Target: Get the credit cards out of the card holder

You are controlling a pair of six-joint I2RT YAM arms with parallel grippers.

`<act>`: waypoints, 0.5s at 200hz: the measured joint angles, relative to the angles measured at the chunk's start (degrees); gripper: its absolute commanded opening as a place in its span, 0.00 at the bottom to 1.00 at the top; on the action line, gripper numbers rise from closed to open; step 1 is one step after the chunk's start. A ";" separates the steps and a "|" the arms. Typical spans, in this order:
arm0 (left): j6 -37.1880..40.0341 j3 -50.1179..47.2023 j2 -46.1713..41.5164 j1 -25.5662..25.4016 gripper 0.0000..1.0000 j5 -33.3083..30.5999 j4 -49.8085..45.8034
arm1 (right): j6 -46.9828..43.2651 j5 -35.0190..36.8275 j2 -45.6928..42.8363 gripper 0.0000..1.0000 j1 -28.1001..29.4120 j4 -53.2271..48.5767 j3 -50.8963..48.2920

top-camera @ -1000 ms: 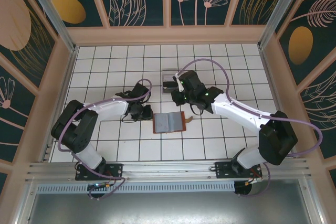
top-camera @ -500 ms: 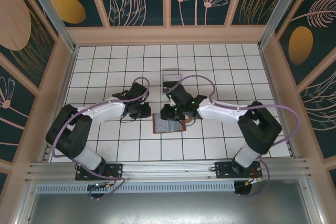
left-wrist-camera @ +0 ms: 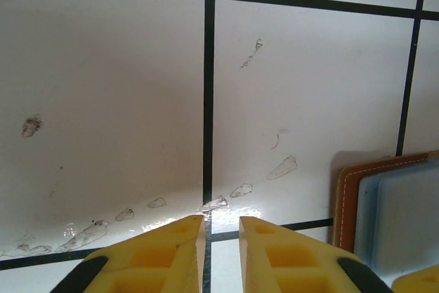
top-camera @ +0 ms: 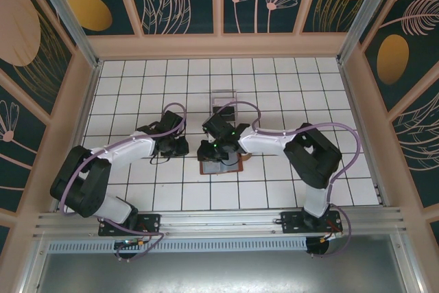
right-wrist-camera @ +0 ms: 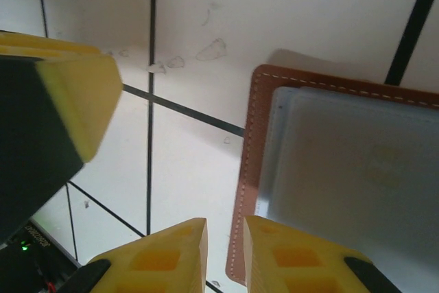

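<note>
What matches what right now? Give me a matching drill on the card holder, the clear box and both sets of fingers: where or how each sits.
1. card holder
2. clear box
3. left fingers
4. right fingers

A. over bare tile beside the holder
B. at the holder's brown stitched edge
C. lying open, grey-blue inside up
D. on the far side of the holder

Pairs: 1-C, 2-D, 3-A, 4-B
</note>
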 measured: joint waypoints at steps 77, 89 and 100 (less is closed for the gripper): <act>0.42 0.00 0.00 0.00 0.22 0.26 0.00 | -0.02 1.55 2.03 0.24 0.07 -3.98 1.88; 0.42 0.00 0.00 0.00 0.22 0.35 0.00 | -0.07 2.21 2.23 0.25 0.11 -4.72 2.45; 0.42 0.00 0.00 0.00 0.22 0.44 0.00 | -0.04 3.06 2.23 0.25 0.15 -5.46 2.80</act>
